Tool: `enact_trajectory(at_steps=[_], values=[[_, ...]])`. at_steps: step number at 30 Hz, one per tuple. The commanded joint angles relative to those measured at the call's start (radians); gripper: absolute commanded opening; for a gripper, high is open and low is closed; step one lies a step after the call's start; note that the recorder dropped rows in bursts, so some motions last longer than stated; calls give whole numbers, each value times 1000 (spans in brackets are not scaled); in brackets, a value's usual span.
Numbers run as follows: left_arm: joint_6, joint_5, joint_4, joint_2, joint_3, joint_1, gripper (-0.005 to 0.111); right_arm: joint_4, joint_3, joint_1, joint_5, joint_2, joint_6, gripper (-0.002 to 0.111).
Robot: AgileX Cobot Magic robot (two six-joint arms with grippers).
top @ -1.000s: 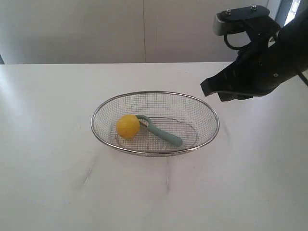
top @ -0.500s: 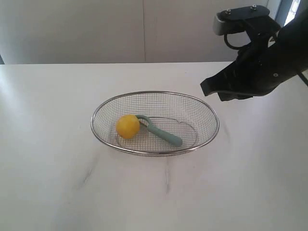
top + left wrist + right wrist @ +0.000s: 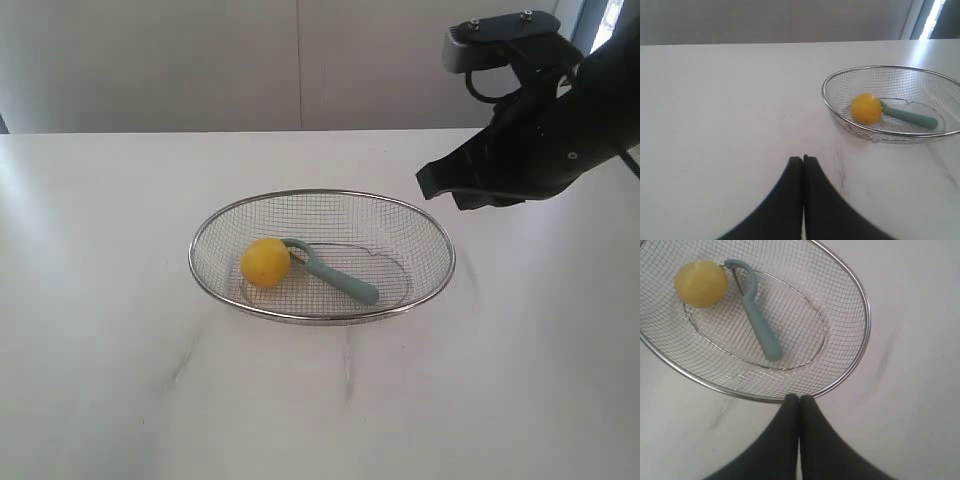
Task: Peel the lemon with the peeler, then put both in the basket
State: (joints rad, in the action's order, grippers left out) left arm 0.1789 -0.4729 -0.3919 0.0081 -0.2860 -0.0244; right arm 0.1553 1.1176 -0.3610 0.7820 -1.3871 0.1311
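i see left fingers (image 3: 791,182) pressed together, empty, over desk (image 3: 715,110), well apart from basket (image 3: 826,102). right fingers (image 3: 789,417) closed too, empty, raised beside basket rim. lemon (image 3: 265,262) in basket, against peeler (image 3: 340,278) head.

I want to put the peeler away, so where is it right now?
In the exterior view the peeler lies inside the basket, its blade head right beside the lemon on the left and its handle angled toward the basket's right side.
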Motion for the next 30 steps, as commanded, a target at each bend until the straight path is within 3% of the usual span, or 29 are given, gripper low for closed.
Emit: enact_trajectory(at_steps=[1, 10, 19, 23, 26, 30], values=[[5, 63, -7, -8, 97, 3, 0, 5, -4, 2, -6, 9, 0, 0], [5, 52, -5, -8, 286, 3, 0, 7, -4, 2, -7, 9, 0, 0], [5, 59, -3, -8, 285, 3, 0, 9, -4, 2, -3, 9, 0, 0], [5, 226, -3, -8, 286, 3, 0, 9, -4, 2, -5, 9, 0, 0], [5, 309, 103, -8, 286, 3, 0, 26, -4, 2, -7, 9, -2, 0], [5, 315, 302, -8, 286, 3, 0, 74, -4, 2, -52, 9, -2, 0]])
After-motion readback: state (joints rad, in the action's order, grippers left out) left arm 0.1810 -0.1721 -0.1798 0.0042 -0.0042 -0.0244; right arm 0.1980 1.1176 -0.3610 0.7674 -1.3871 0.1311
